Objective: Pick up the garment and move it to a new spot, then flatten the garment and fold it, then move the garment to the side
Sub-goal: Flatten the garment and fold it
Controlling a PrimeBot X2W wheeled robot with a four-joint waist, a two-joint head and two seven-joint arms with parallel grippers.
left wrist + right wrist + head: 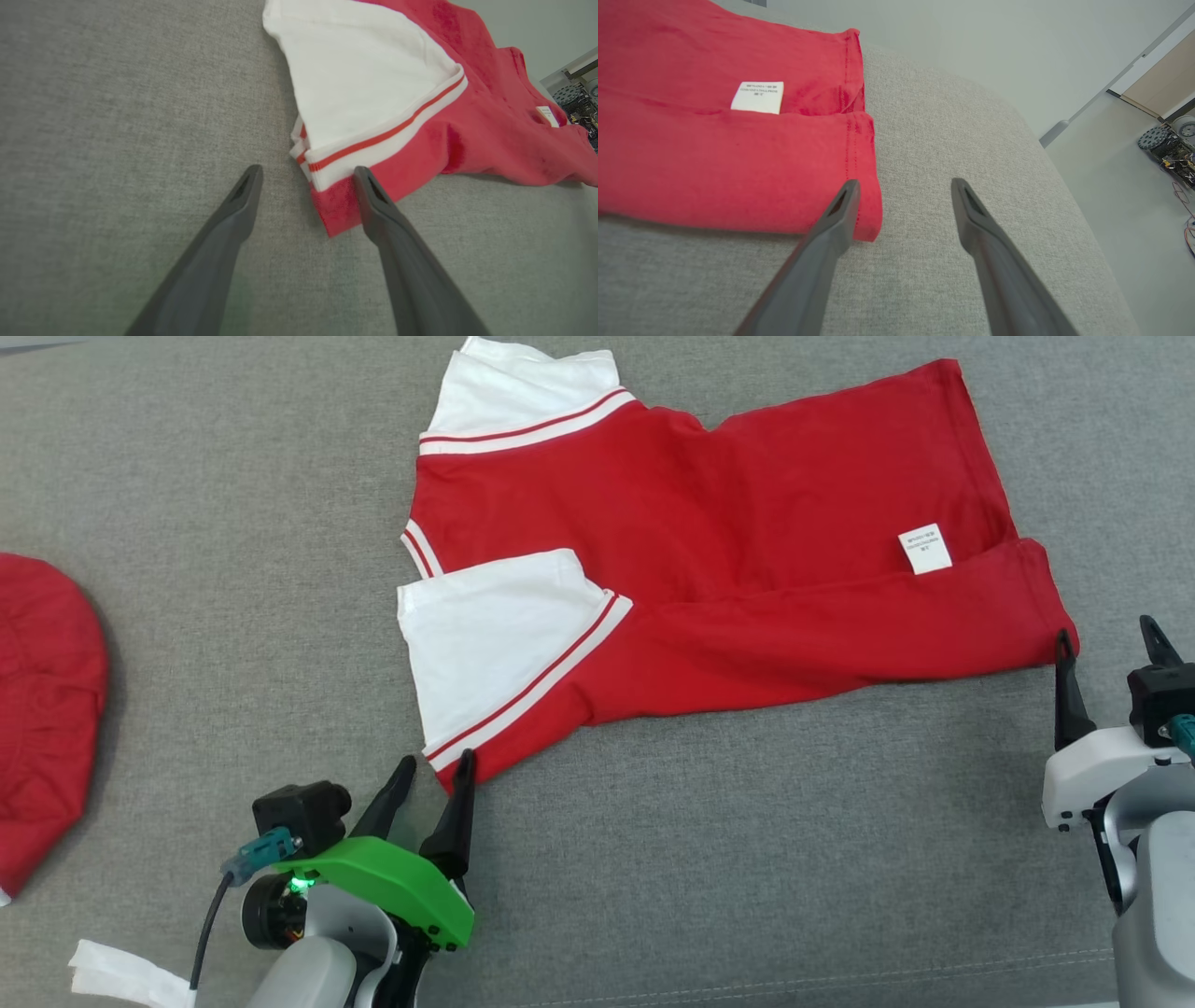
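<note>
Grey cushion (747, 821) holds garment (747, 541); left gripper (437, 761) and right gripper (1104, 628) released; red cloth (42, 709) cut off leftward.

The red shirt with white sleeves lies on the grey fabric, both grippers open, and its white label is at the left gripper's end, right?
Not quite: the white label is at the end by the right gripper, as the head view shows; the left gripper is by a white sleeve.
</note>
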